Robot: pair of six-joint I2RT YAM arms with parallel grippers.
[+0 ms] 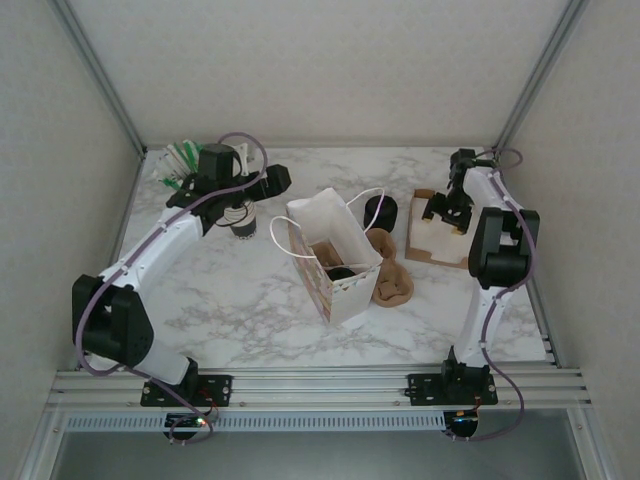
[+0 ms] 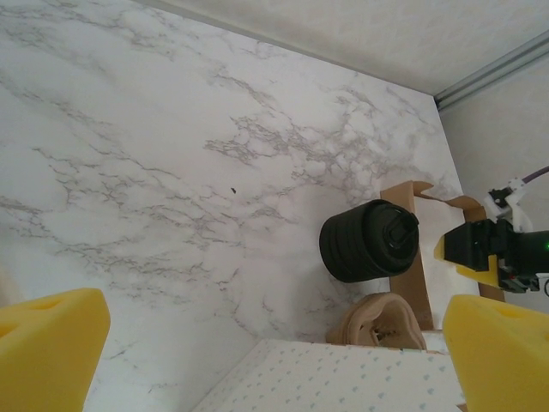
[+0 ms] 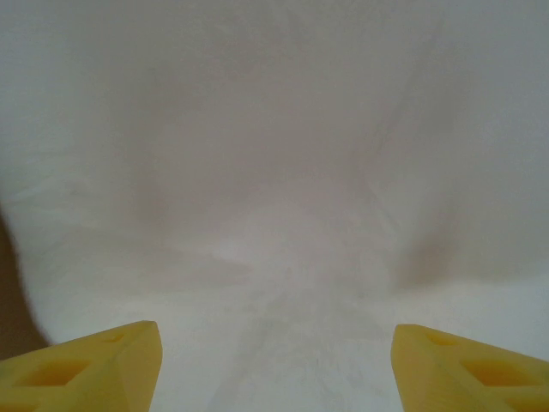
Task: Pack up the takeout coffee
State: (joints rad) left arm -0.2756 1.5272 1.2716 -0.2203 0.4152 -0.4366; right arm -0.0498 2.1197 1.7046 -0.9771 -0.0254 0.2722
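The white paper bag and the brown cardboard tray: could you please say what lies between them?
Top view: a tan pulp cup carrier lies between the white paper bag and the brown cardboard tray, beside the bag; a black cylinder stands behind it.

soft even light, faint shadows; right wrist view blurred.

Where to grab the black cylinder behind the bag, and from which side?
Its ribbed side wall, from above: the cylinder stands upright with its top clear, while the bag and brown cardboard crowd its near side, so a level approach from there looks blocked.
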